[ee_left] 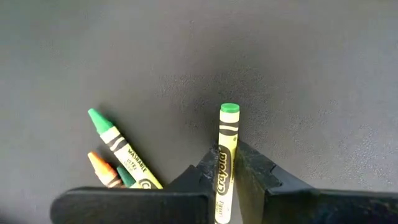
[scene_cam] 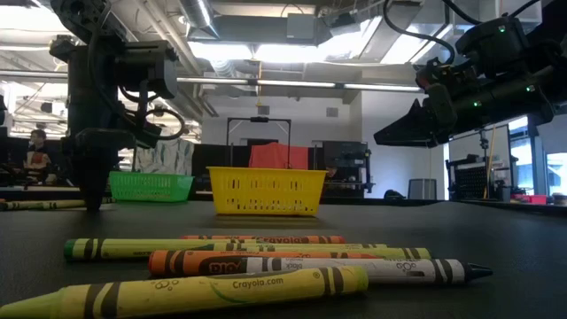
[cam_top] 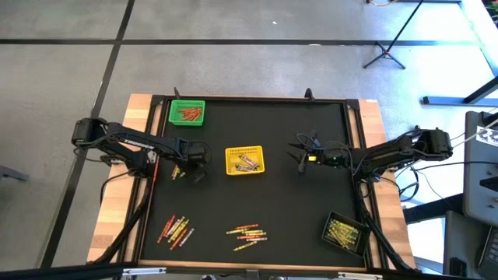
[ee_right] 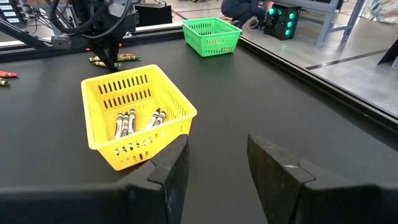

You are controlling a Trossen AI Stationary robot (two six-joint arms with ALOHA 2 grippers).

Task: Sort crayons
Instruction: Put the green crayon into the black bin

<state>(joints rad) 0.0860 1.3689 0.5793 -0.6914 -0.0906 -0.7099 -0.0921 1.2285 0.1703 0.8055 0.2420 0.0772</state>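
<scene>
Fingers of the left gripper clench a green crayon left of the yellow basket; right gripper fingers hang released right of it.

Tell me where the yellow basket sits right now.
In the high view the yellow basket stands mid-table between the left gripper and the right gripper, with the green basket beyond it toward the far-left corner.

high: overhead, whole table | low: table-level | wrists: close, perhaps angled | shared: yellow basket
</scene>
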